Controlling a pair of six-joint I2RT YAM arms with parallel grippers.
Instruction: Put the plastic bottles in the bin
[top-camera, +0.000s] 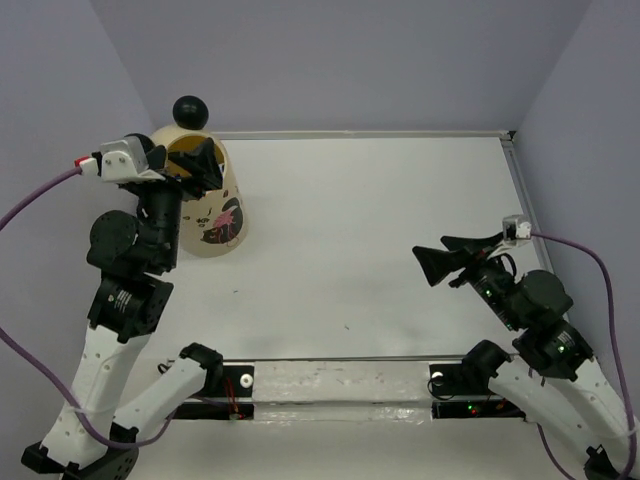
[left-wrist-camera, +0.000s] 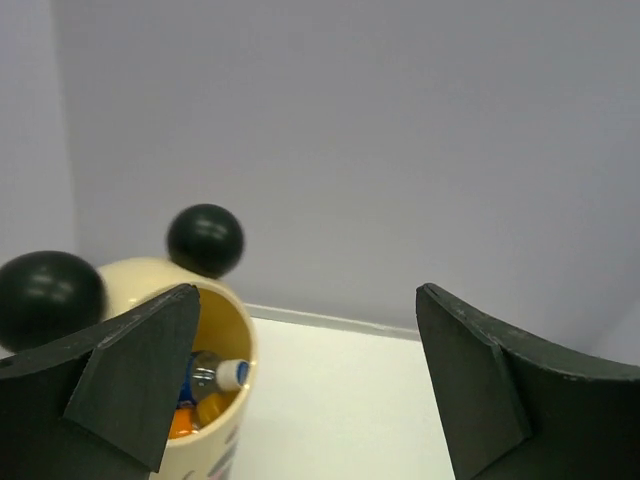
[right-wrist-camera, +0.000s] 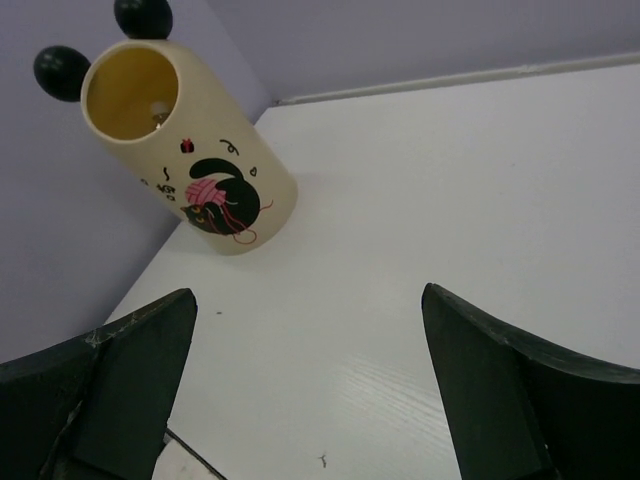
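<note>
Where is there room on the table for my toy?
Nearly all the white table is bare, from the bin across to the right gripper and the far wall. Only the far left corner is crowded: the bin, with the left gripper above its rim.

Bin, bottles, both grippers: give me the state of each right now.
bin, upright, mouth open
plastic bottles, inside the bin; one clear and some orange show, count cannot be told
left gripper, open, empty, over the bin's rim
right gripper, open, empty, apart from the bin
</note>
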